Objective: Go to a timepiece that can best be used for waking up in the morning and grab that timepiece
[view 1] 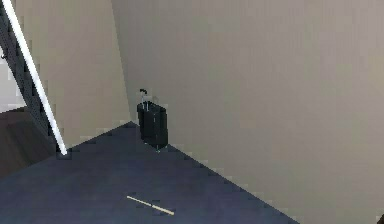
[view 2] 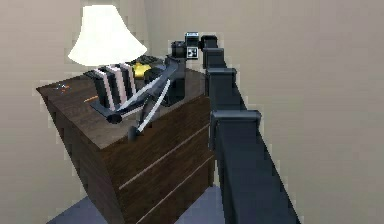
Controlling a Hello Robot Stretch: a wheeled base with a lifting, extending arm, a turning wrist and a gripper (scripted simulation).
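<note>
Gripper (view 2: 122, 122) at dresser (view 2: 150, 165); small yellow-dark blob (view 2: 144, 68) near lamp (view 2: 103, 35).

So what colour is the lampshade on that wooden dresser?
The lampshade is creamy white, clearest in the arm side view.

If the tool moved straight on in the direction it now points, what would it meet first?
Most likely the dresser top, near the upright striped objects under the lamp. The tool slants toward that spot, but depth is unclear.
</note>
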